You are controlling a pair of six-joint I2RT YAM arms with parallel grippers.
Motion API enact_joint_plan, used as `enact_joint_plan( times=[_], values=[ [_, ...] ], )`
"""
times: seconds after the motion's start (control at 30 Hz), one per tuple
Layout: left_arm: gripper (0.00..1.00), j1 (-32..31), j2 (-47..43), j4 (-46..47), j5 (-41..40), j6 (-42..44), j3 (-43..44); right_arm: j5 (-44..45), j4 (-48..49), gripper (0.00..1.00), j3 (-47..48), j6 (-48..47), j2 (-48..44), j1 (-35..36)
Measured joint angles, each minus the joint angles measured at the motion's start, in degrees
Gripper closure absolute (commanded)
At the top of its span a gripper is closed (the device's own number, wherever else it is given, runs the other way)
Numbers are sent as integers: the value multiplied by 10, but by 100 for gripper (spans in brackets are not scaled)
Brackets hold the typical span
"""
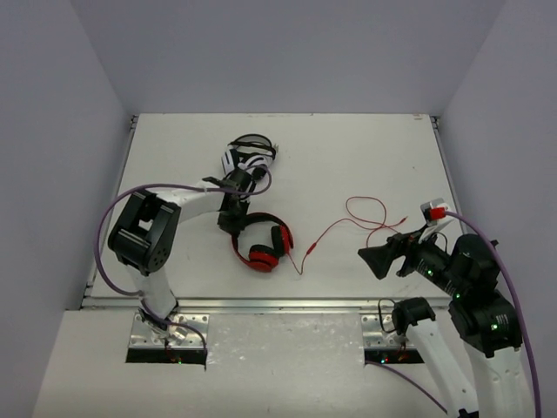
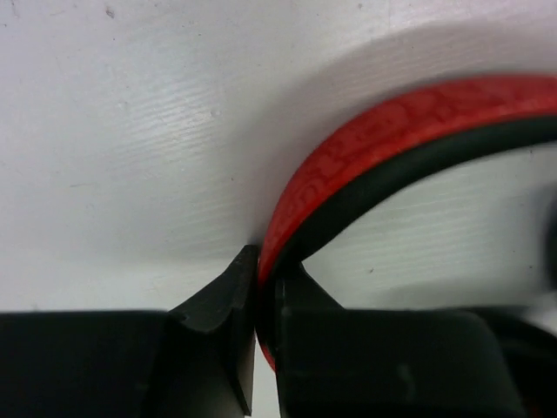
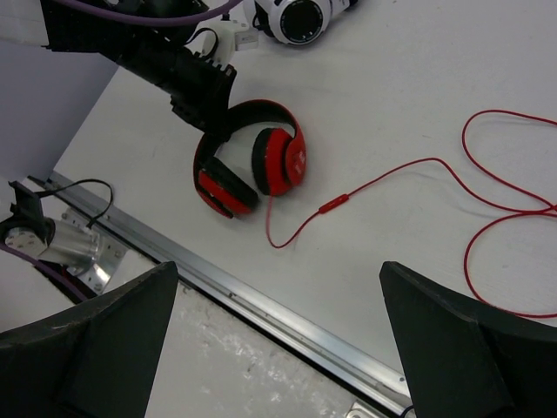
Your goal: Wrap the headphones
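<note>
Red headphones [image 3: 283, 161], headband [image 2: 392, 122] clamped in left gripper [image 2: 256, 270], embossing blurred

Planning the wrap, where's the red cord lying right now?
In the top view the red cord trails right from the headphones, looping just beyond the open right gripper.

White table [image 1: 365, 157] under red headphones [image 1: 261, 246], loose cord [image 3: 335, 205], white-and-black headphones [image 1: 250, 157].
</note>
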Motion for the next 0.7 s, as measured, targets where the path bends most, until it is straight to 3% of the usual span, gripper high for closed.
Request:
enact_joint_plan(
  times=[0.13,0.3,0.5,0.7],
  values=[
    [100,-7,-37,3,-21,-25,-27,0,7,1,-10,0,0,0],
    [100,-10,-186,-34,-78,-50,-56,-23,68,1,-59,20,-1,0],
    [99,-11,-398,-61,-112,-77,-42,-133,312,1,-215,96,28,0],
    [99,-11,-484,-130,-123,-78,22,-241,549,1,-254,101,207,5]
  ],
)
